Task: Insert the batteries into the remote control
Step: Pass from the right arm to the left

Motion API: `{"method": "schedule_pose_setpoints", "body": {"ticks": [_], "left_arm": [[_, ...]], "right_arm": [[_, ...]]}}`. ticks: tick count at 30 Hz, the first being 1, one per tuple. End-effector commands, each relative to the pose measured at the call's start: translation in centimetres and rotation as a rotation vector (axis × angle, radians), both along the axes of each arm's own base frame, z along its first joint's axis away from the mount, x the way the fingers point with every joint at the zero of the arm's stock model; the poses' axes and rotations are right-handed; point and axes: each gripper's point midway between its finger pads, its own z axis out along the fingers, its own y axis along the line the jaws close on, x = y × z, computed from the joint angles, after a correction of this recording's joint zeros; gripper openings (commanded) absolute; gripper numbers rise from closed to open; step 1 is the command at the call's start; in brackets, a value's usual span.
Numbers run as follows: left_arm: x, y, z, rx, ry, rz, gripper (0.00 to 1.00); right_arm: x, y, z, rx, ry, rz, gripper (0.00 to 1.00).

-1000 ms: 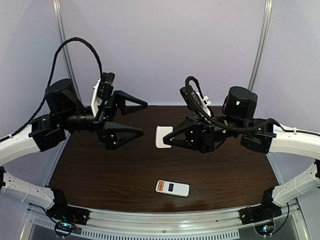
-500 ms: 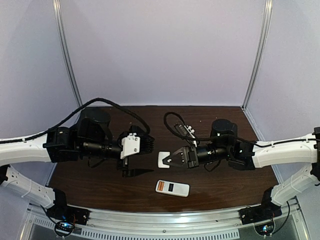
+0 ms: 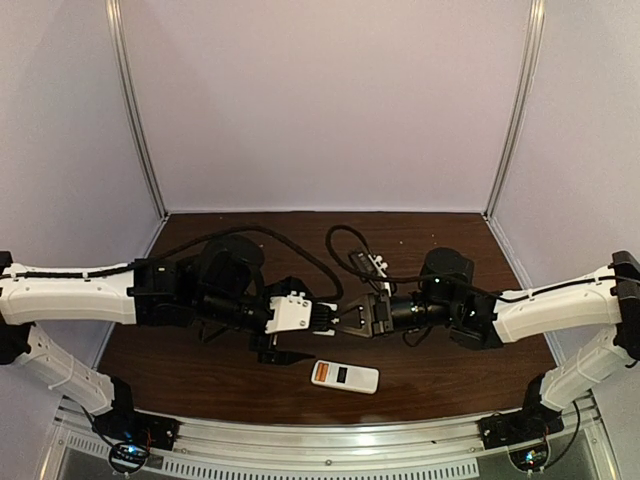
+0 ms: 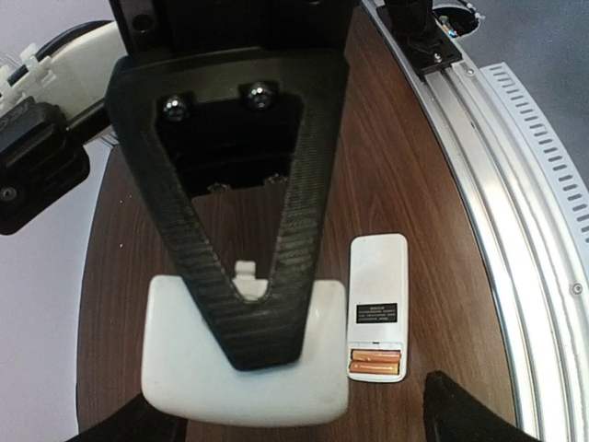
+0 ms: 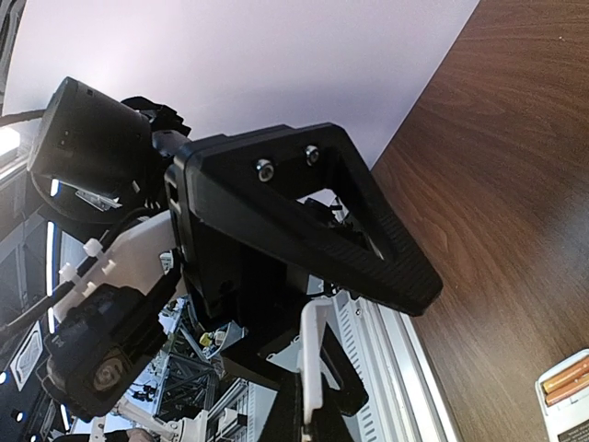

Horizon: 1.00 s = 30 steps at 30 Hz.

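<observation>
Fingers of the left gripper (image 4: pixel 299 401) stand spread wide and released, one tip on either side of the white cover piece (image 4: pixel 181 368); whether they touch it cannot be told. That cover is pinched in the clenched right gripper (image 4: pixel 250 322), which faces the left gripper tip to tip above the dark table (image 3: pixel 450 360). Right of the held cover in the left wrist view, lower down on the wood, lies the remote control (image 4: pixel 377 276), back up, with both orange batteries (image 4: pixel 375 361) seated side by side in its open slot.

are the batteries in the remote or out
In: both batteries lie side by side in the remote control's open back slot.
</observation>
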Motion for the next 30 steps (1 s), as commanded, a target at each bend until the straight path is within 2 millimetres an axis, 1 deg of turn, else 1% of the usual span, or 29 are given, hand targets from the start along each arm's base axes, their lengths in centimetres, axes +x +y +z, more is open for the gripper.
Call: {"method": "schedule_pose_setpoints", "body": {"ticks": [1,6,12,13,15,19,21,23,27,28,30], "left_arm": [[0.1,-1.2,1.5,-0.041,0.005,-0.006,0.87],[0.8,-1.3,1.7,-0.045,-0.012,0.026,0.86],[0.5,-1.7,2.6,-0.067,-0.013,0.006,0.89],[0.3,-1.9,2.6,-0.068,-0.007,-0.009,0.87],[-0.1,-2.1,2.6,-0.068,0.010,-0.032,0.80],[-0.4,-2.5,2.3,-0.058,0.033,-0.052,0.65],[-0.5,-2.5,2.0,-0.051,0.040,-0.055,0.60],[-0.4,-2.5,1.6,-0.039,0.044,-0.048,0.60],[-0.2,-2.4,1.2,-0.025,0.043,-0.033,0.65],[-0.2,-2.3,1.1,-0.022,0.044,-0.032,0.64],[-0.2,-2.2,1.0,-0.018,0.045,-0.032,0.57]], "right_arm": [[0.3,-0.1,-0.3,0.021,0.008,-0.019,0.00],[0.3,-0.1,-0.8,0.011,0.017,-0.017,0.00],[0.3,-0.1,-1.4,0.006,0.028,-0.016,0.00],[0.3,0.0,-1.4,0.008,0.029,-0.014,0.00],[0.3,0.0,-1.4,0.010,0.030,-0.012,0.00],[0.2,0.0,-1.5,0.010,0.031,-0.007,0.00],[0.1,0.0,-1.4,0.015,0.029,-0.005,0.00],[0.1,0.0,-1.3,0.016,0.026,-0.004,0.00],[0.1,-0.1,-1.3,0.016,0.025,-0.003,0.00],[0.0,-0.1,-1.3,0.016,0.026,-0.003,0.00],[0.0,-0.1,-1.4,0.016,0.026,-0.003,0.00]]}}
